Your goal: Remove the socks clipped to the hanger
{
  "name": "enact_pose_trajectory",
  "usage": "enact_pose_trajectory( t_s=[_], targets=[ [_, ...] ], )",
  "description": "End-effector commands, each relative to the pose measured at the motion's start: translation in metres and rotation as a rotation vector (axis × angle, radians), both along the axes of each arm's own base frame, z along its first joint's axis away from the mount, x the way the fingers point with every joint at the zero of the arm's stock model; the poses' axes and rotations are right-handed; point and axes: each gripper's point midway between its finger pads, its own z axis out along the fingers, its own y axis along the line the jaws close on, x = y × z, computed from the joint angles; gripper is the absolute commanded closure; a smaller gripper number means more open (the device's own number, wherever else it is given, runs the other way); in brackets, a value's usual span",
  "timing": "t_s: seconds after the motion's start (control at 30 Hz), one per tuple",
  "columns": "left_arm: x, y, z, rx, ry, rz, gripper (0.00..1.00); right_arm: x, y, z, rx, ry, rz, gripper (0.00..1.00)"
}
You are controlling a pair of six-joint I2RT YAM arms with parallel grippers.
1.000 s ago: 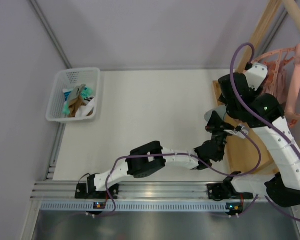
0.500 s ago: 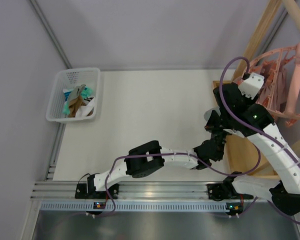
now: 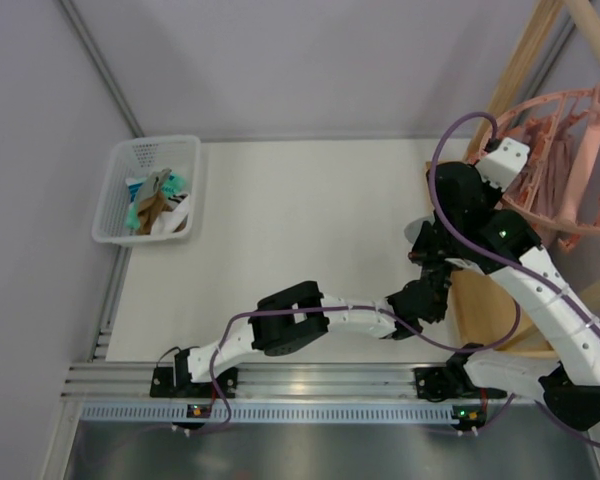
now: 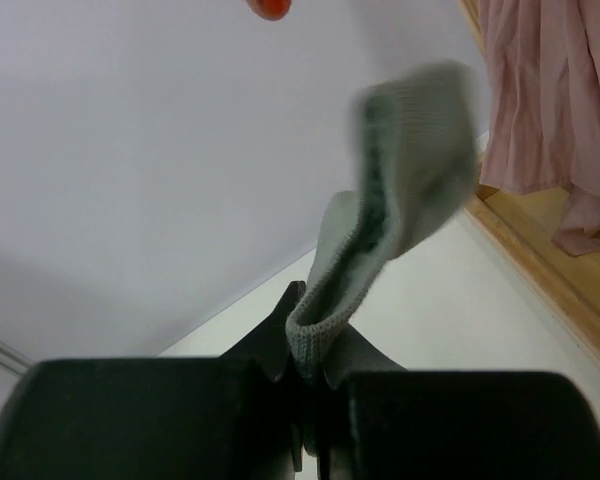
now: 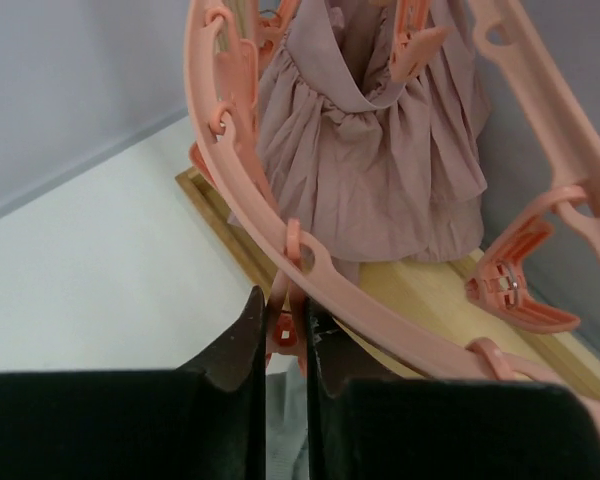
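I operate over a matt cream table [image 3: 300, 230] enclosed by plain grey walls [image 3: 310, 60], with a ribbed aluminium rail [image 3: 280, 380] along the near edge carrying both arm bases. A white slotted basket [image 3: 115, 200] sits at the far left corner of the table and holds a heap of socks [image 3: 155, 205] in mint, brown and white. On the right a wooden frame [image 3: 520, 65] rises from a wooden base board [image 3: 480, 310] lying on the table. The salmon-pink hanger [image 3: 570, 110] hangs at the upper right beside that frame, and a dusty-pink gathered cloth [image 5: 380, 170] hangs inside its ring. The right gripper [image 5: 283, 310] is raised to the hanger's rim with its fingers drawn close together, pinching a pink clip [image 5: 282, 338]; a strip of grey knit shows below the clip between the fingers. The left gripper [image 4: 308, 330] is below it, near the edge of the base board, its fingers fully closed on the cuff of a grey-green sock [image 4: 410, 180], which rises from the grip and is blurred at its upper end. A small green lamp [image 3: 502, 237] is lit on the right arm. A red-orange spot [image 4: 270, 8] shows at the top edge of the left wrist view; I cannot tell what it is.
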Motion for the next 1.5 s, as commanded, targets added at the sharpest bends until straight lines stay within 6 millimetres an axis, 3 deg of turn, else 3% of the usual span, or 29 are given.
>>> enact_pose_trajectory(
  t_s=[0.0,0.2,0.3,0.37,0.4,0.47,0.5,0.57,0.6,0.67,0.7,0.77,0.8,0.9,1.1,1.3,1.4,1.43,1.47],
  targets=[
    [-0.003,0.017,0.039,-0.121,-0.007,0.013,1.0,0.003,-0.005,0.021,0.009,-0.084,-0.057,1.0],
    [-0.001,0.022,0.036,-0.147,0.012,0.018,1.0,0.001,-0.006,0.018,0.006,-0.077,-0.049,1.0],
    [0.011,0.033,0.022,-0.133,0.098,0.031,1.0,-0.003,-0.006,0.019,0.019,-0.073,-0.029,1.0],
    [0.035,0.048,0.006,-0.103,0.17,0.023,1.0,-0.004,-0.004,0.019,0.029,-0.063,-0.01,1.0],
    [0.054,0.073,-0.01,-0.112,0.262,0.036,1.0,-0.007,-0.004,0.019,0.032,-0.056,-0.002,1.0],
    [0.074,0.096,-0.018,-0.158,0.352,0.01,1.0,-0.008,-0.001,0.016,0.044,-0.042,0.023,1.0],
    [0.098,0.135,-0.016,-0.252,0.395,0.063,1.0,-0.009,-0.001,0.015,0.046,-0.036,0.033,1.0],
    [0.117,0.177,-0.03,-0.25,0.481,0.13,1.0,-0.008,0.003,0.011,0.059,-0.017,0.062,1.0],
    [0.138,0.219,-0.027,-0.265,0.488,0.205,1.0,-0.009,0.004,0.01,0.061,-0.012,0.069,1.0],
    [0.15,0.27,-0.028,-0.247,0.483,0.322,1.0,-0.009,0.008,0.006,0.071,-0.001,0.093,1.0],
    [0.158,0.32,-0.014,-0.284,0.438,0.453,1.0,-0.009,0.008,0.006,0.073,-0.002,0.101,1.0],
    [0.157,0.37,-0.02,-0.295,0.425,0.57,1.0,-0.008,0.012,0.005,0.075,0.0,0.118,1.0],
    [0.16,0.412,-0.013,-0.333,0.396,0.665,1.0,-0.009,0.012,0.005,0.073,-0.001,0.124,1.0],
    [0.148,0.499,-0.011,-0.353,0.325,0.945,1.0,-0.007,0.015,0.004,0.072,0.006,0.142,1.0],
    [0.133,0.606,-0.02,-0.559,0.213,1.194,1.0,-0.004,0.02,0.007,0.074,0.005,0.177,1.0],
    [0.142,0.662,-0.033,-0.644,0.128,1.356,1.0,-0.003,0.025,0.004,0.067,0.025,0.206,1.0],
    [0.161,0.688,-0.041,-0.722,0.152,1.324,1.0,-0.002,0.025,0.001,0.05,0.039,0.207,1.0],
    [0.164,0.696,-0.043,-0.722,0.154,1.338,0.93,-0.002,0.025,0.001,0.051,0.04,0.212,1.0],
    [0.173,0.702,-0.046,-0.721,0.15,1.351,0.78,-0.002,0.024,0.001,0.048,0.039,0.209,1.0]
  ],
)
